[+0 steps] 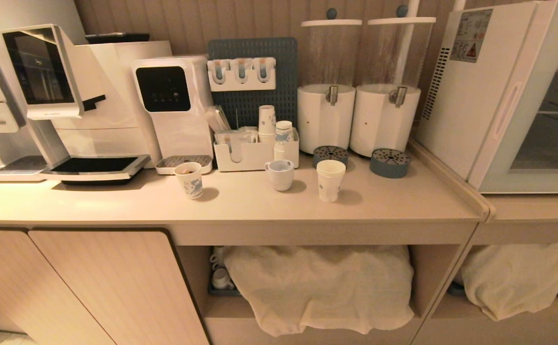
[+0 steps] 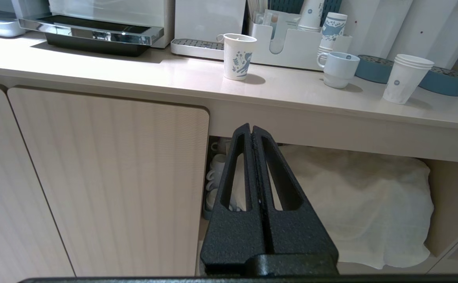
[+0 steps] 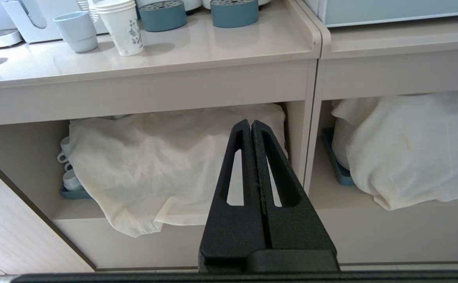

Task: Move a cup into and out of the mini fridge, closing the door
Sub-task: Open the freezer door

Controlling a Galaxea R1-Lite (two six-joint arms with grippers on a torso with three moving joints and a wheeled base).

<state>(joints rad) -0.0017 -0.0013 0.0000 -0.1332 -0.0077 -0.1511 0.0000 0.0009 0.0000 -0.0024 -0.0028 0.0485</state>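
- Cup (image 1: 330, 180): white paper cup with layered rims, upright on the counter (image 1: 240, 203), toward the front edge and right of centre. Nothing grips it.
- Just to its left stands a pale blue ceramic mug (image 1: 279, 174). Further left along the front, well apart, stands a shorter blue-printed paper cup (image 1: 189, 180).
- Behind the cup, toward the counter's back edge: two blue round drip trays (image 1: 389, 163) under two white drink dispensers (image 1: 386, 96). An organiser (image 1: 250, 155) with stacked cups sits left of them.
- Left half of the counter: coffee machine (image 1: 68, 100) and a white water dispenser (image 1: 173, 105) against the back.
- Mini fridge (image 1: 480, 91): on the adjoining surface past the counter's right edge, with vent slots and a warning sticker on its side. Its door (image 1: 537, 158) lies flush against the body, and wire shelves show through the glass.
- Left gripper (image 2: 252, 129): jaws pressed together, holding nothing, low in front of the open shelf, below the counter's front edge.
- Right gripper (image 3: 251, 125): jaws pressed together, empty, low before the open shelf and its white cloth (image 3: 166, 165).
- Neither arm shows in the head view.
- Small cups sit on the lower shelf, partly hidden by the cloth.
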